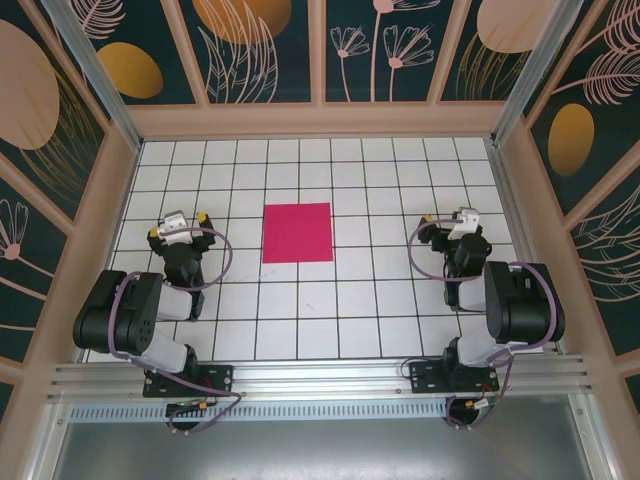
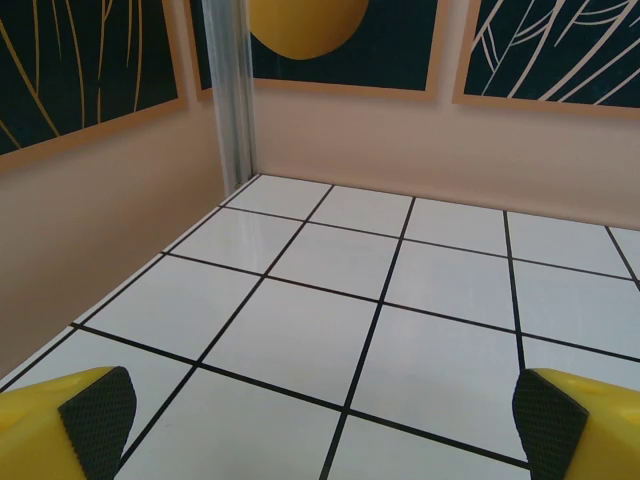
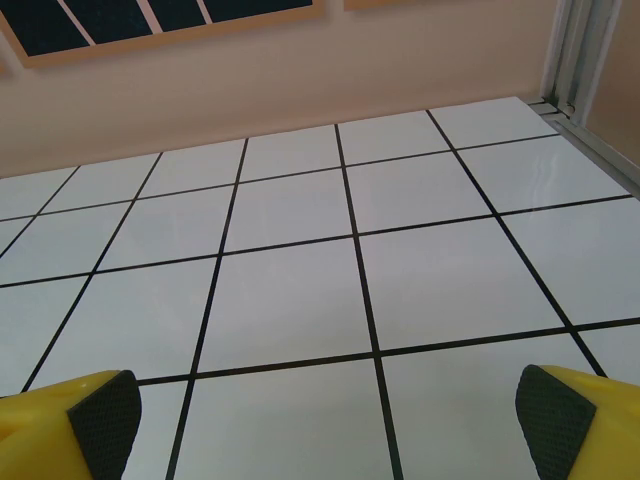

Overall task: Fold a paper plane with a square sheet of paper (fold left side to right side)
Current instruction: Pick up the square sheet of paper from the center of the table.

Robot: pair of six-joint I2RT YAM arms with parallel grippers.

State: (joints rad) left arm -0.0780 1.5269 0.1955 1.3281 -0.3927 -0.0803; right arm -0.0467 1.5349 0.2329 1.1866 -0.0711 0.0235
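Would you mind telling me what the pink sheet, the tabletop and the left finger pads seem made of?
Square sheet of paper: thin matte paper, lying flat without glare. Tabletop: probably glossy laminate or tile, white with black grid lines and soft reflections. Left finger pads: likely black rubber, finely dimpled, on yellow plastic-looking fingers.

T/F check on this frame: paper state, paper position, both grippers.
1. The square sheet of paper lies flat, with no fold made yet. True.
2. The left gripper is shut on the sheet. False: it is open and empty, off to the sheet's left, not touching it.
3. The right gripper is open and holds nothing. True.
4. The sheet lies beside the right arm's base. False: it lies centrally, between the two grippers.
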